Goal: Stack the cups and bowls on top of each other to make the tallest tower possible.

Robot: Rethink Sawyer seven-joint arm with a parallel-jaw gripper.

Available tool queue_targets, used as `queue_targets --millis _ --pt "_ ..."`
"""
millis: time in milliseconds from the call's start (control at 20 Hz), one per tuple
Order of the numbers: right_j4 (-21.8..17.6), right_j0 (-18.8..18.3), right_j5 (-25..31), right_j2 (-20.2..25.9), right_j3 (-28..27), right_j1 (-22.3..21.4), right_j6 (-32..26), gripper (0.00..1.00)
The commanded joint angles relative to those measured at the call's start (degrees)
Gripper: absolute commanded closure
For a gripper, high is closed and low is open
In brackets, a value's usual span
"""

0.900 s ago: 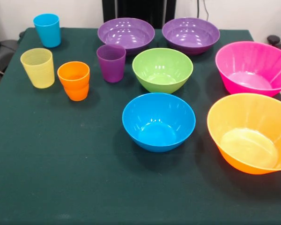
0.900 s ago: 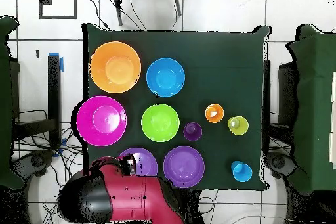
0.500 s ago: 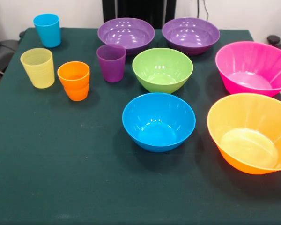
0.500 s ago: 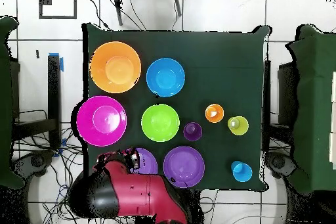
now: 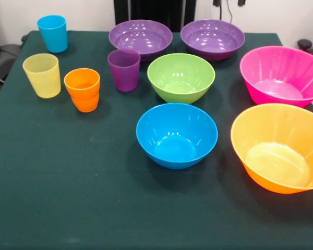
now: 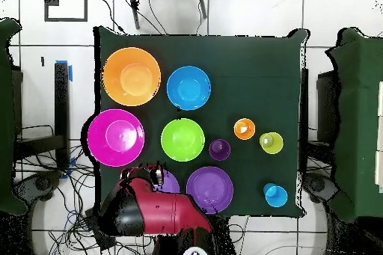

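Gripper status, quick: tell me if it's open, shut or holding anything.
End effector: only two dark tips show at the front view's top edge, above the right purple bowl; it is open. It touches no cup or bowl.

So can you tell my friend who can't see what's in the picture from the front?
Six shiny plastic bowls and four small plastic cups stand separately on a dark green table, nothing stacked. The bowls are two purple, green, blue, pink and orange. The cups, at left, are blue, yellow, orange and purple.
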Motion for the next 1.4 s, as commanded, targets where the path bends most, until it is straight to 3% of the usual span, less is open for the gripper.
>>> queue_targets --millis 50,350,750,1100,1400 --pt "-2.8 -0.2 -7.7 1.9 2.5 11.8 10.7 0.00" --pt "-2.9 -0.3 -9.4 1.9 1.3 15.6 10.7 0.00" --pt "-2.7 -1.1 -7.4 2.8 -0.1 14.6 10.9 0.00" --pt "-2.9 -1.3 -8.6 2.7 -0.8 15.8 11.0 0.00" --pt "-3.4 -3.7 -11.3 4.6 -1.4 18.9 12.0 0.00"
